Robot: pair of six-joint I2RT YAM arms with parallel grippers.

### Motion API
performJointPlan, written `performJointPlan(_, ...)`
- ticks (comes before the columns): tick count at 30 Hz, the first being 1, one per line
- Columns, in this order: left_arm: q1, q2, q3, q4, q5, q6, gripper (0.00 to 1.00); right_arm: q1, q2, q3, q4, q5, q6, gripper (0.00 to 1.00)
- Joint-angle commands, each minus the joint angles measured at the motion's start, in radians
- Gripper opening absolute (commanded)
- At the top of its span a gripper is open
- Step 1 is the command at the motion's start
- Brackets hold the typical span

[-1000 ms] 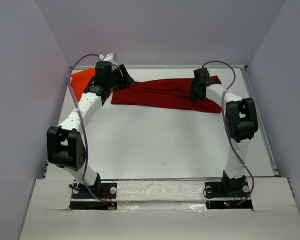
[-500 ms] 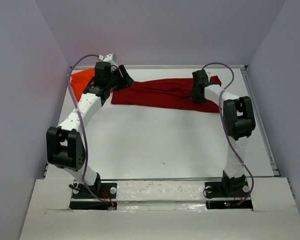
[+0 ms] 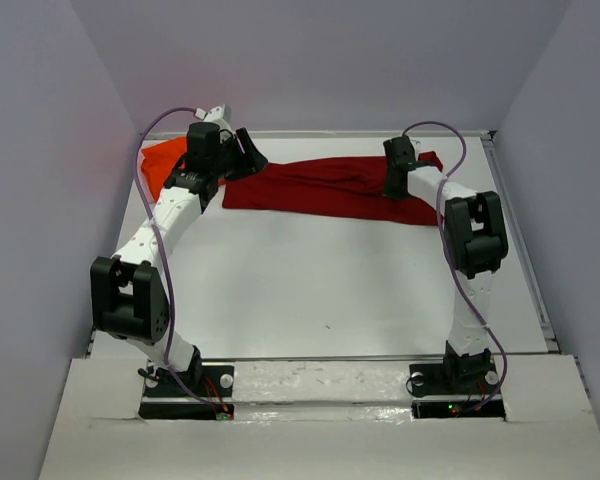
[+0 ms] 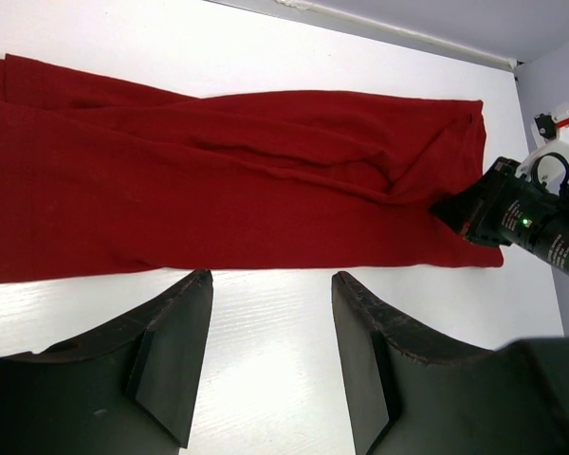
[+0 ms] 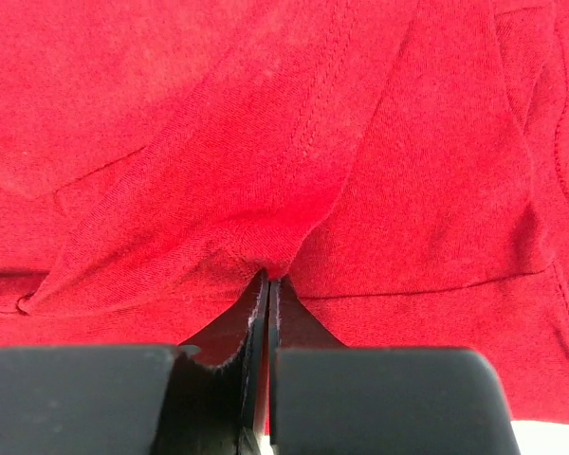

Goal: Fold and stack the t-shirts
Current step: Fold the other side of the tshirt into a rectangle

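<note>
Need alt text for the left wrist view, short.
A crimson t-shirt, laid out as a long band, lies across the white table; the right gripper pinches its right end. In the foreground the left gripper has its jaws open over bare table, short of the shirt's near edge.

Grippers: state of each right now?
Left gripper: open, holding nothing, above the table beside the crimson t-shirt.
Right gripper: shut, pinching a fold of the crimson t-shirt.
</note>
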Motion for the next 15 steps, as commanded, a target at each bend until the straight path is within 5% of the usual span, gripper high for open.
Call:
performJointPlan(1,0.002,-0.049,-0.013,0.035,0.028,-0.001,0.63,0.006,-0.024,0.058,0.004,0.023,-0.018,0.0)
performJointPlan(15,0.002,-0.046,-0.013,0.035,0.029,0.002,0.63,0.006,0.148,0.403,-0.068,-0.009,-0.06,0.0)
